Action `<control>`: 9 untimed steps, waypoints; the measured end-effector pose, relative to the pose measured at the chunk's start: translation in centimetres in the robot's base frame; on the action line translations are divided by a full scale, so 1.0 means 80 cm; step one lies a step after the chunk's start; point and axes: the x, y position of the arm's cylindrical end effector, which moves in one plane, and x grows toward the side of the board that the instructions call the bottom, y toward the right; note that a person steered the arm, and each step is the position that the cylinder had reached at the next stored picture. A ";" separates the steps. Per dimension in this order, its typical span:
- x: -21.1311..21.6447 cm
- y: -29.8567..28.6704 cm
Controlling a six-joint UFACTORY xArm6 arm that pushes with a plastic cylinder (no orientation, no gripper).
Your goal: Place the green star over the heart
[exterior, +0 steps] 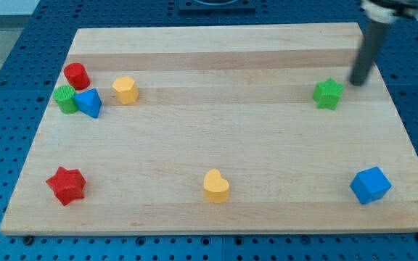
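Note:
The green star (pixel 328 93) lies on the wooden board (pixel 216 138) at the view's upper right. The yellow heart (pixel 215 185) lies near the view's bottom centre, far down-left of the star. My tip (pixel 356 83) is the lower end of a dark rod coming down from the view's top right corner. It stands just to the upper right of the green star, a small gap apart from it.
A red cylinder (pixel 76 75), a green cylinder (pixel 66 99), a blue block (pixel 88 103) and a yellow hexagon block (pixel 125 90) cluster at the upper left. A red star (pixel 66 185) lies at the lower left. A blue cube (pixel 370 185) lies at the lower right.

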 end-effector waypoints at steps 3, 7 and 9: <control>0.018 -0.102; 0.060 -0.290; 0.120 -0.290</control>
